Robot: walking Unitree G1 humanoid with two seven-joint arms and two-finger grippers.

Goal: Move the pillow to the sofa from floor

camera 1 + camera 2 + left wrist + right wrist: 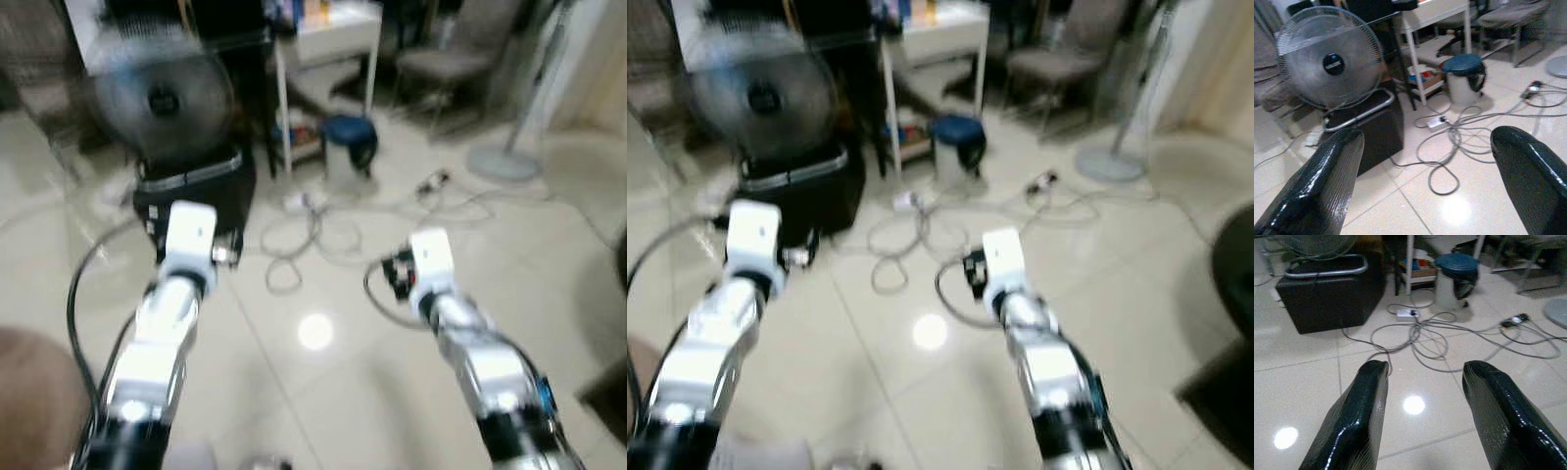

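Left claw: fingers wide apart, holding nothing, up over the shiny floor.
Right claw: fingers apart too, empty, short of the wires.
Pillow: I can't spot it; maybe the brown blur at lower left.
Do it well: find the pillow first, step round the wires and fan.

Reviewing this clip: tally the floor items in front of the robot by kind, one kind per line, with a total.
Fans: 2, a table fan and a pedestal fan
Black boxes: 1
Lidded bins: 1
Power strips: 2, and
Chairs: at least 2
White tables: 1
Total: at least 9
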